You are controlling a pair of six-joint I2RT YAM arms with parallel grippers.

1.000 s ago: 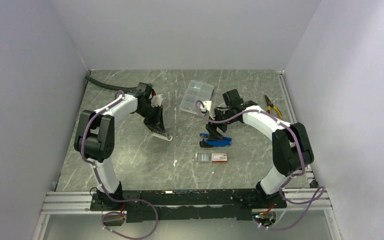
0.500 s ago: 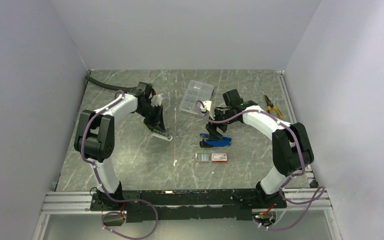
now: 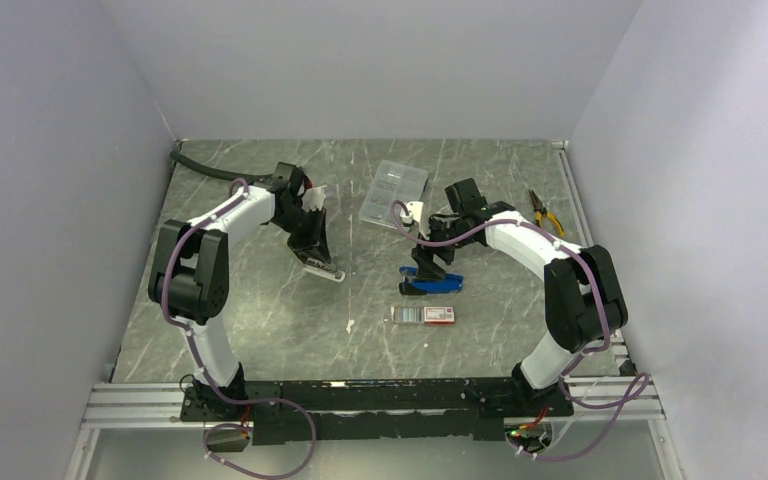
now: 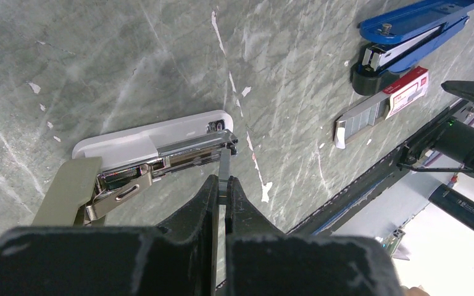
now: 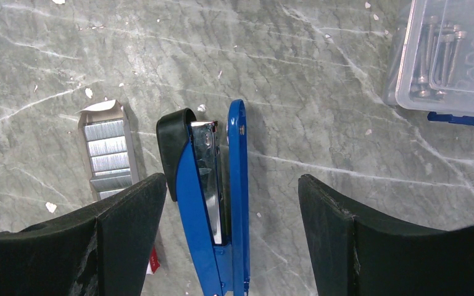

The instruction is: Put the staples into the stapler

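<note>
Seen from above, two arms work mid-bench point(image 3: 260, 320): the left gripper point(image 3: 318, 254) is down on a white stapler point(image 3: 325, 272) left of centre, and the right gripper point(image 3: 430, 268) hangs over a blue stapler point(image 3: 434, 284) right of centre. From this height neither grip can be read.

The left wrist camera settles one of them. The left gripper point(image 4: 222, 186) is pinched tight on a thin strip of staples point(image 4: 224, 163), whose free end meets the front tip of the chrome magazine point(image 4: 182, 157) of the white stapler point(image 4: 151, 132), which lies hinged open.

The right wrist camera shows the right gripper point(image 5: 229, 182) spread wide and holding nothing, one finger either side of the blue stapler point(image 5: 213, 197), which lies open with its metal channel bared. Just beside it, toward the near edge, more staples point(image 5: 106, 151) lie in rows in a grey tray point(image 5: 129, 154). The tray is slid out of a small box with a red end point(image 4: 407, 91).

A clear case point(image 3: 393, 192) of small parts sits toward the far edge, behind the right wrist. Pliers point(image 3: 545, 212) with yellow handles lie near the right edge, and a black cable point(image 3: 205, 168) curls in the far left corner. The left arm's own fingers point(image 4: 203, 203) block the near end of the strip.
</note>
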